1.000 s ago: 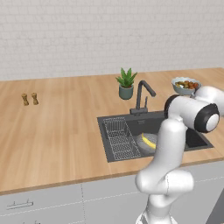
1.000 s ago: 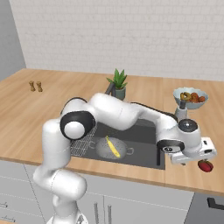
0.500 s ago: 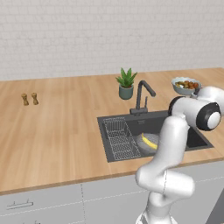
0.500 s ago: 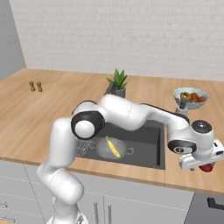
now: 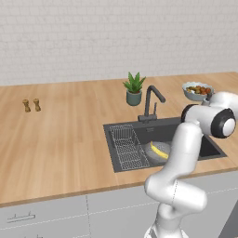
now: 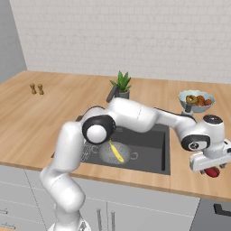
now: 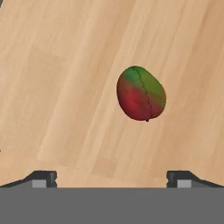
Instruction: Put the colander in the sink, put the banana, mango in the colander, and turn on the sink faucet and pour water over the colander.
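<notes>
Gripper (image 7: 112, 177) wide apart, pointing down over mango (image 7: 141, 93) on wooden counter (image 7: 52, 87).

Both base cameras are looking forward and down from behind the arm, left and right, sharing the sink (image 5: 211, 148) and wooden counter (image 5: 65, 139), while the hand camera is pointing close down at the counter's mango (image 7: 141, 93).

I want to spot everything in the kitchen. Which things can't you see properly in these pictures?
- Mango: in the right base view, the hand covers its top edge.
- Colander: in the left base view, the arm hides its right side.
- Fruit bowl: too small to tell the fruits apart.
- Sink: arm crosses it.
</notes>
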